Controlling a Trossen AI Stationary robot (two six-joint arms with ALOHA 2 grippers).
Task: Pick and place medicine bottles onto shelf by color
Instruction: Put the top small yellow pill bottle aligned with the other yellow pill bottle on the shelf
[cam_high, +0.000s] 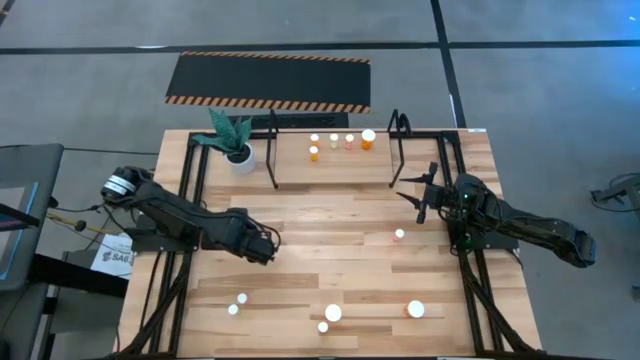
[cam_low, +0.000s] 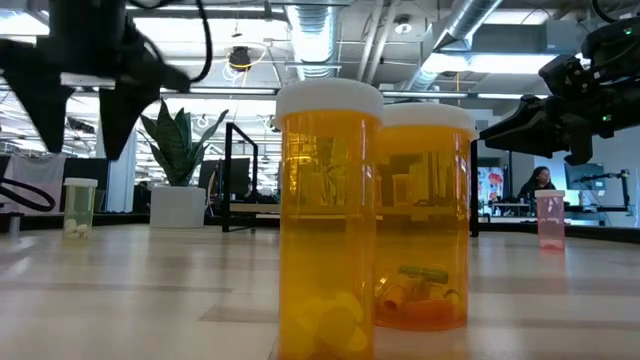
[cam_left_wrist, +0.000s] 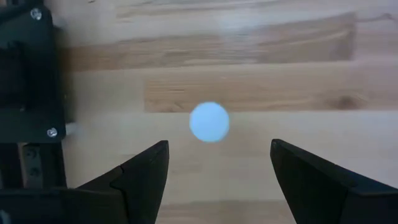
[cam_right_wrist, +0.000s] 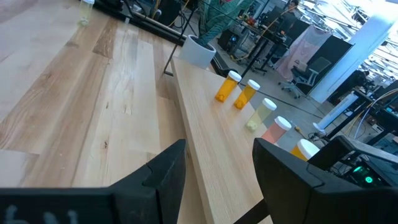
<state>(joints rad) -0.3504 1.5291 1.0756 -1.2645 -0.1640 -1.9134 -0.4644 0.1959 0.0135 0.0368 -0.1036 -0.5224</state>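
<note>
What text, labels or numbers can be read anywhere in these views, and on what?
"SAG": partial dark letters on a white sheet lying off the table's left edge under the left arm, high view; the rest is cut off.
Medicine bottles: no label or print readable in any view.
Black striped mat: orange hazard stripes only, no words.
Screens in the room behind, low view: too blurred to read.

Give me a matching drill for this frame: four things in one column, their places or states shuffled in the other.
1 left tool
2 right tool
3 plant pot
4 striped mat

A on the floor
B open above a white cap
C on the table, far edge
D empty, facing the shelved bottles

Pairs: 1-B, 2-D, 3-C, 4-A
</note>
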